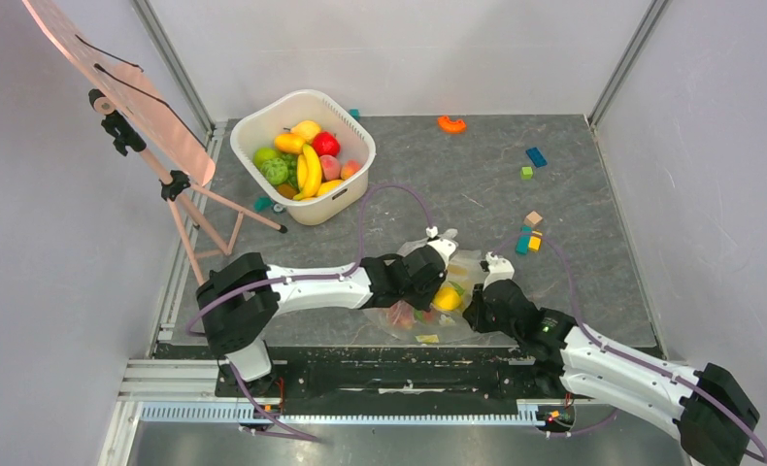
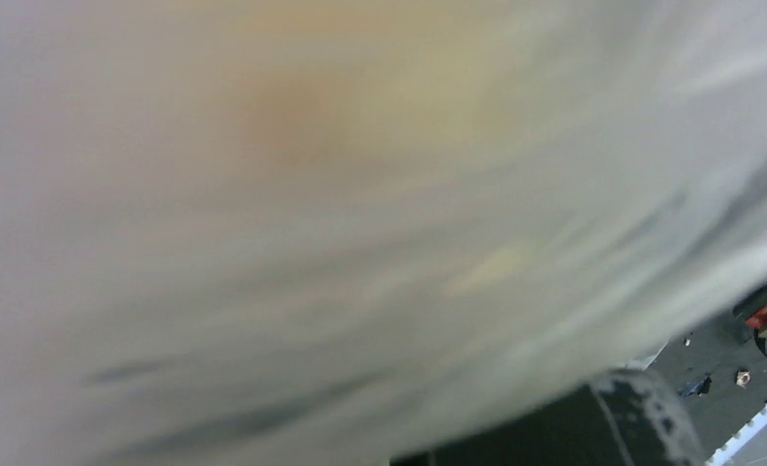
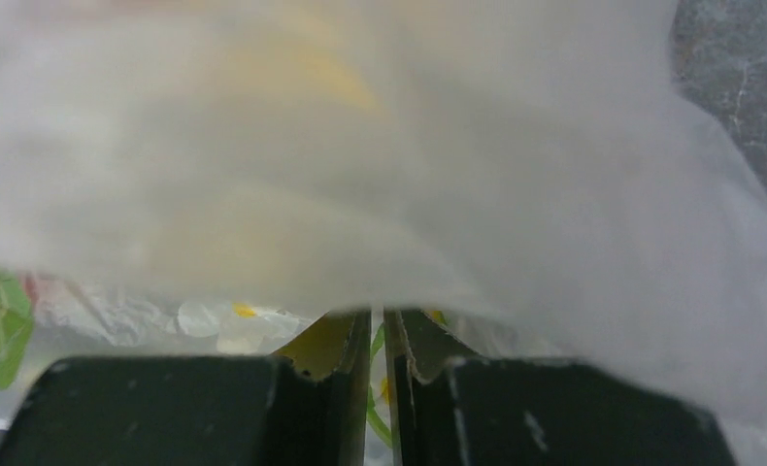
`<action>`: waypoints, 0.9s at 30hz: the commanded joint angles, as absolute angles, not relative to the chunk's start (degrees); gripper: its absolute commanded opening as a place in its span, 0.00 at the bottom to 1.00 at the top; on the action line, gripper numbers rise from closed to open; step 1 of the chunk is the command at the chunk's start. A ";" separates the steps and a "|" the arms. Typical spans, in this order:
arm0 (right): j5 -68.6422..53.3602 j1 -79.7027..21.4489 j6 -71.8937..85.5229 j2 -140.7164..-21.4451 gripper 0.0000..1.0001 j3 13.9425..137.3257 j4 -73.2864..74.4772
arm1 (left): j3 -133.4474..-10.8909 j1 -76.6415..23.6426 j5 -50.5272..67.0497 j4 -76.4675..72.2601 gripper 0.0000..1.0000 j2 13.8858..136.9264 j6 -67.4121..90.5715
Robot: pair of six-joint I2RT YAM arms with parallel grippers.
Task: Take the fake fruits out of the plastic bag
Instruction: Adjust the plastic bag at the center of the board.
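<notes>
Clear, crinkly film is what both wrist cameras mostly see; the plastic bag [image 1: 462, 272] lies on the grey table [image 1: 574, 194] close to its near edge, bunched between the two arms. The fake fruits [image 1: 448, 296] are inside it; from above, a yellow one shows through the film at the middle and red and pink ones just to its left, nearer the left arm.

The left claw [image 1: 436, 248] reaches in from the left and rests on the far part of the bag; it is clenched, though film smears right across its own camera and hides its tips, so I cannot tell whether it pinches the bag. The right claw [image 1: 496, 264] sits at the bag's right edge; its jaws are drawn in to a thin slit, seemingly with film caught at the tips.

So the fruits lie between the claws, roughly level with both; the yellow one looks about equally close to each. Where the bag's mouth points is not readable. The white tub [image 1: 336, 209] stands well apart, far left.
</notes>
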State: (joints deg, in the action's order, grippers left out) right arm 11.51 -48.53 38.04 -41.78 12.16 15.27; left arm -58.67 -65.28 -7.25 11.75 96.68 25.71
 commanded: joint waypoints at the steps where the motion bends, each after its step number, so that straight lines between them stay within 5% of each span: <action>1: 14.21 -48.52 39.88 -43.10 0.14 11.23 18.82 | -54.66 -65.21 -6.37 7.54 0.02 93.29 28.63; 20: 9.96 -48.92 42.26 -33.81 0.27 20.05 16.36 | -46.53 -67.32 -6.35 -3.03 0.02 91.85 33.13; 27: 11.03 -49.85 53.12 -35.85 0.45 16.92 11.13 | -45.64 -67.54 -5.98 -4.85 0.02 91.58 34.01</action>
State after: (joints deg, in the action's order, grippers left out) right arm 10.57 -49.30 45.60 -34.65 17.93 15.84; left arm -46.65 -67.00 -5.82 -2.94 93.03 31.35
